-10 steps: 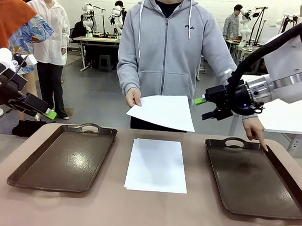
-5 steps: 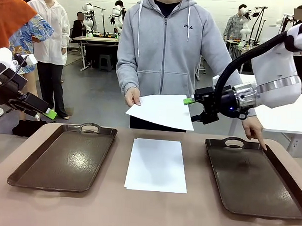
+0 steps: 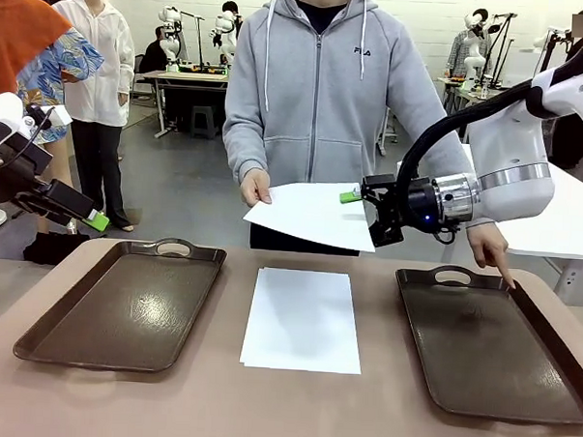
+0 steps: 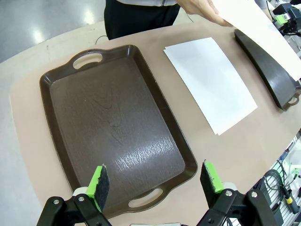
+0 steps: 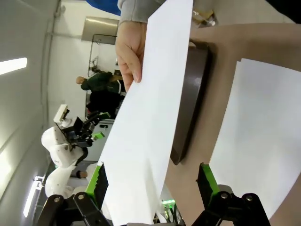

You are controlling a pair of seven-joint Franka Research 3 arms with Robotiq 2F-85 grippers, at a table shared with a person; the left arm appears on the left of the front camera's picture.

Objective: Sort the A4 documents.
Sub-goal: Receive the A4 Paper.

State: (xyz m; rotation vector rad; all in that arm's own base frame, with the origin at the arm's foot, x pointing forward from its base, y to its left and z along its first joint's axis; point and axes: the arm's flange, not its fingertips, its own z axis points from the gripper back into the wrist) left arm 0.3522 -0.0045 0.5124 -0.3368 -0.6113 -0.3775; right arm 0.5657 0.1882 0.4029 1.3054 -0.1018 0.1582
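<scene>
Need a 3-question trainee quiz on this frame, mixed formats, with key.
1. True or false: the right gripper is shut on the held sheet.
2. Which tray does the person's free hand point at? A) robot's left B) robot's right
3. Fill in: the sheet on the table lies ___ the two trays.
Key: 1 false, its jaws stand open around the sheet's edge; 2 B, the right tray; 3 between.

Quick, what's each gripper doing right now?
Left gripper: open, holding nothing.
Right gripper: open, jaws either side of the held-out sheet, not yet clamped.
</scene>
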